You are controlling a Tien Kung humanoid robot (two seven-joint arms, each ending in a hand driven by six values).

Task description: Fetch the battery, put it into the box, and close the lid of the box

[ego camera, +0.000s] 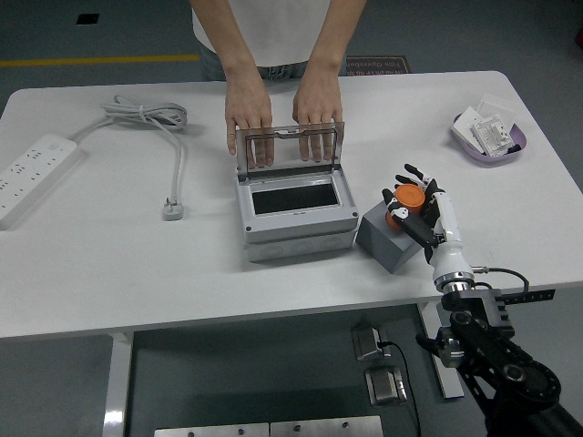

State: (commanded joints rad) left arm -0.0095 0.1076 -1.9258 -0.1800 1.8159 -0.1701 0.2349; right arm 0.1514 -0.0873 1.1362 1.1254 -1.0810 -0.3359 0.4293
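The right hand (412, 202) sits at the 4 o'clock position of the table (109, 264), with its fingers still open around the orange battery (404, 202). I do not read this as a grasp yet, though black fingertips show along the top and left side of the orange body, and the thumb crosses its lower right. The battery rests upright on the grey block (387, 239), which lies just beside the box at the box's 3 o'clock side. The battery has not lifted clear of the block and remains seated on it.

The grey box (296, 214) occupies the table centre. Its lid (288, 148) stands raised at the far edge (the panel is transparent, so fingers show through it), and the dark interior is exposed.

At 12 o'clock a person stands at the far side. The person's hands (248, 114) rest flat on the table behind the lid, one at each end of it, fingers extended toward the box.

From my view, a white power strip (32, 173) with its cable and plug lies at 9 to 10 o'clock. A purple tray (485, 149) holding small white parts sits at 2 o'clock, well apart from the box.
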